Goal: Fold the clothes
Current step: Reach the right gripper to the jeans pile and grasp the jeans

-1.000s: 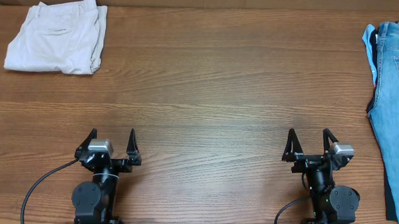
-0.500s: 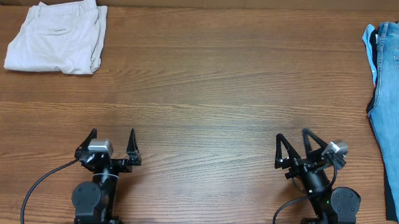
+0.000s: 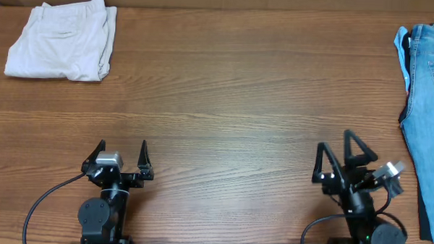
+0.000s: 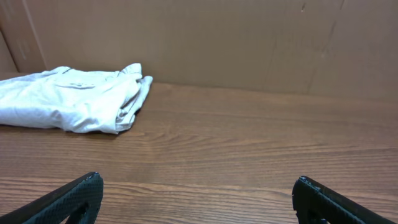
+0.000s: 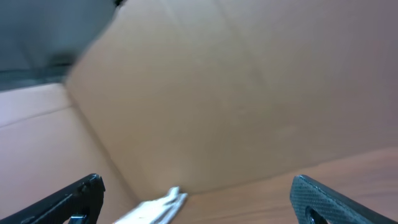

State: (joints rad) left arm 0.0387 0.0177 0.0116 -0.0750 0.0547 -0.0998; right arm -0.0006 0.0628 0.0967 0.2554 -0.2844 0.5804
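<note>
The light blue jeans [image 3: 429,108] lie at the right edge of the table in the overhead view, partly cut off by the frame. My right gripper [image 3: 334,148] is open and empty at the front right, raised and turned toward the left, well left of the jeans. In the right wrist view its open fingers [image 5: 198,190] frame the cardboard wall; the jeans do not show there. My left gripper [image 3: 122,148] is open and empty at the front left, and the left wrist view shows its fingertips [image 4: 198,190] over bare wood.
Folded cream-beige trousers [image 3: 62,40] lie at the back left, also in the left wrist view [image 4: 68,99] and blurred in the right wrist view [image 5: 155,208]. A dark garment edge [image 3: 423,216] shows under the jeans. A cardboard wall [image 4: 249,43] backs the table.
My right arm has lifted and swung, its gripper tilting up and turning toward the left. The left arm and the clothes have not moved.
</note>
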